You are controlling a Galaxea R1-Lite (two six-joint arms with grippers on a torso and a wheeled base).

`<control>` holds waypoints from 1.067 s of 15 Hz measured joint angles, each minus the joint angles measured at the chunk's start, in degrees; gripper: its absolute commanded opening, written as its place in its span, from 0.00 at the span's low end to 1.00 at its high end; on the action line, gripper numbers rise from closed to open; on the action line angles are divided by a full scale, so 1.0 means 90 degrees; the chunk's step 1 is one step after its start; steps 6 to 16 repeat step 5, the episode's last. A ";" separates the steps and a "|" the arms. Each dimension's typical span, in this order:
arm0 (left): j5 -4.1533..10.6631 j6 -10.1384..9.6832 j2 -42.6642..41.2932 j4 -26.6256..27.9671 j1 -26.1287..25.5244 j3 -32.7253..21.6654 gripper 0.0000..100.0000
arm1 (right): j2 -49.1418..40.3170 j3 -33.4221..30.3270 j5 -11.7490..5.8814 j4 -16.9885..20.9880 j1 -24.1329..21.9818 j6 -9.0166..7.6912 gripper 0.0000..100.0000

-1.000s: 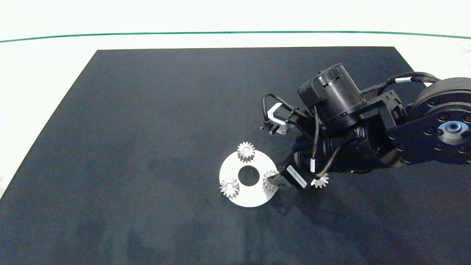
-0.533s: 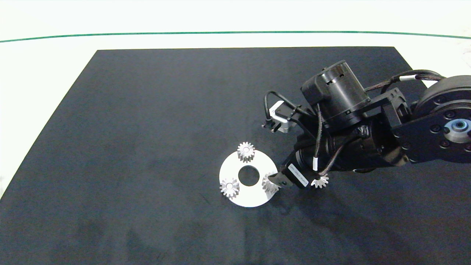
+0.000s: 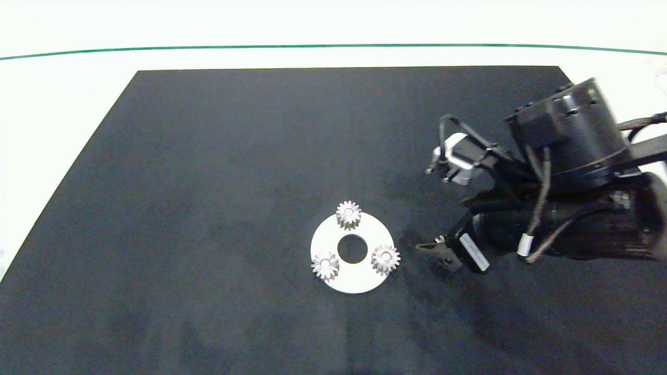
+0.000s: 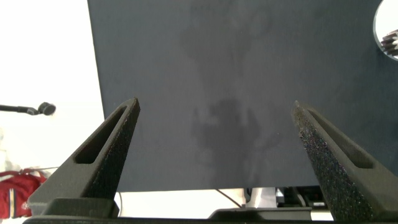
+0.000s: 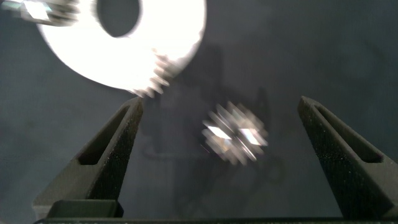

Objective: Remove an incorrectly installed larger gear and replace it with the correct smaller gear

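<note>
Four gears in all. Three small blunt-toothed ones stand on one white disc [image 3: 333, 276] just below the head view's centre: the smaller gear [image 3: 385, 259] at the disc's lower right, a second small gear [image 3: 348, 214] at its top, and a third small gear [image 3: 325, 265] at its lower left. The fourth, the larger gear [image 5: 235, 132], shows blurred in the right wrist view, alone on the mat beside the disc. One black mat [image 3: 208, 156] covers one white counter [image 3: 62, 94]. Two end effectors: the right end effector [image 3: 435, 252] and the left end effector [image 4: 214, 106], each with two fingers spread apart.
</note>
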 measured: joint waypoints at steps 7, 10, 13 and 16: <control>0.0042 -0.0018 -0.0160 -0.1470 -0.0015 0.0454 1.00 | -0.2173 0.1371 -0.0726 -0.0639 -0.1261 0.0545 1.00; 0.0042 -0.0018 -0.0160 -0.1470 -0.0015 0.0454 1.00 | -0.2173 0.1371 -0.0726 -0.0639 -0.1261 0.0545 1.00; 0.0042 -0.0018 -0.0160 -0.1470 -0.0015 0.0454 1.00 | -0.2173 0.1371 -0.0726 -0.0639 -0.1261 0.0545 1.00; 0.0042 -0.0018 -0.0160 -0.1470 -0.0015 0.0454 1.00 | -0.2173 0.1371 -0.0726 -0.0639 -0.1261 0.0545 1.00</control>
